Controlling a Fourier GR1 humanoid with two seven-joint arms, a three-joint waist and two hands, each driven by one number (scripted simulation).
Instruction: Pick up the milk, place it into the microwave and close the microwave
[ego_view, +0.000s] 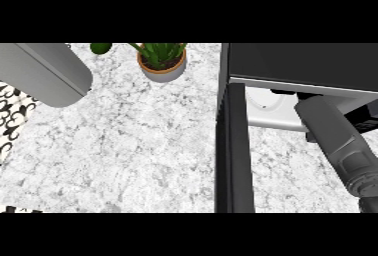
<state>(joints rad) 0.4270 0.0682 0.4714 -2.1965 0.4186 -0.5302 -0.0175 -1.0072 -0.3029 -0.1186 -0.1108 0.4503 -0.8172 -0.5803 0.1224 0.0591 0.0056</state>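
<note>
The black microwave (303, 60) stands at the upper right with its white inside (266, 107) showing. Its dark door (235, 150) is swung open and juts toward me, seen edge-on. My right forearm (336, 140) slants from the lower right edge up to the microwave's opening. A small black part of my right hand (368, 204) shows at the forearm's lower end, cut off by the picture's edge. A tall grey object fills the upper left corner. No milk shows anywhere in view.
A potted green plant (162, 62) stands at the back of the speckled white counter (125, 150), left of the microwave. A black-and-white patterned surface (11, 117) runs along the left edge.
</note>
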